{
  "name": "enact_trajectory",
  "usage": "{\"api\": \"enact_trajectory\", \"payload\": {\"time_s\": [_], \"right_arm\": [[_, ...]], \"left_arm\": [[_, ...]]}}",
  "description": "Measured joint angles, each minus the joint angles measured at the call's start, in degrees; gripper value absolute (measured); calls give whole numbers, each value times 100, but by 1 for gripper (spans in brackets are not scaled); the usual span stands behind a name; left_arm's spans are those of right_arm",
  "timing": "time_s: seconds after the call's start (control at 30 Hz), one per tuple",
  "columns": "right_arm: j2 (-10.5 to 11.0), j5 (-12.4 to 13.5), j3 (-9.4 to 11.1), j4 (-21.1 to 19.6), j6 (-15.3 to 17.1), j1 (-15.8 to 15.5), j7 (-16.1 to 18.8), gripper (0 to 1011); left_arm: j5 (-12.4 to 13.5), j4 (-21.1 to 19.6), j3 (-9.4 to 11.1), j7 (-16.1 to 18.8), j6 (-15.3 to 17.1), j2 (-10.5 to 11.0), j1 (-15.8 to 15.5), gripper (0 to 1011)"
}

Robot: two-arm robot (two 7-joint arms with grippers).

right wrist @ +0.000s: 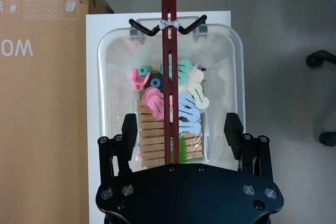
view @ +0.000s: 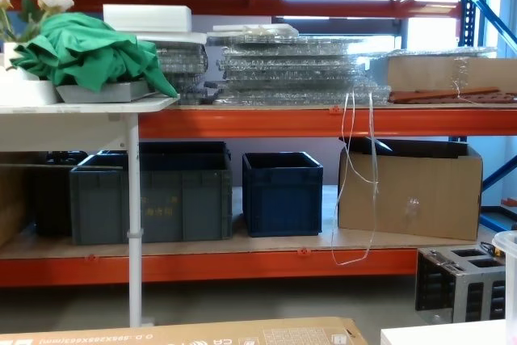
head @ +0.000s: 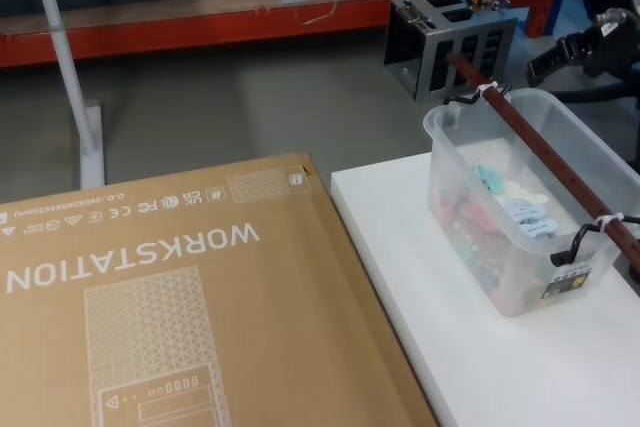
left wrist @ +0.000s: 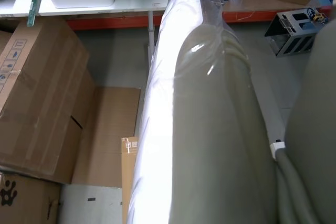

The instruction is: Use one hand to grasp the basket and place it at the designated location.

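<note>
Hovers over the basket (head: 500, 277) with the right tool (right wrist: 181, 129) spread wide and gripping nothing, one finger on either side of the thin reddish-brown bar handle (right wrist: 167, 56) and apart from it. Finds that basket on the white surface (head: 420, 347), toward its far right part with one wall close to the right edge, pastel clips (right wrist: 186, 100) heaped inside and a big cardboard box (head: 150, 297) just beside the surface on the left. Leaves the left arm (left wrist: 210, 129) out of the work, up over the floor and well apart. Risks several things from here. Closing slightly off line probably means pinching air or clipping the narrow bar on one side only, so it twists out. Gripping nearer one end than the middle, as seems likely from this pose, probably tips the basket on lifting and spills clips. Depends, too, on the white ties (right wrist: 169, 23) binding bar to black hooks (right wrist: 144, 29): any slack there invites swinging. Descending too low could shove the basket toward that near edge.
</note>
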Motion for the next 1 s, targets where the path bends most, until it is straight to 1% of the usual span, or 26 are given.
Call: {"api": "enact_trajectory", "payload": {"time_s": [0.47, 0.7, 0.87, 1.0], "right_arm": [[0, 0, 0, 0, -1, 0, 0, 1001], [-22, 8, 0, 57, -69, -14, 3, 1000], [-60, 13, -26, 115, -105, -28, 1, 1000], [-136, 8, -84, 242, -144, -29, 12, 1000]], "left_arm": [[0, 0, 0, 0, 0, 0, 0, 0], [0, 0, 0, 0, 0, 0, 0, 0], [0, 0, 1, 0, 0, 0, 0, 0], [0, 0, 1, 0, 0, 0, 0, 0]]}}
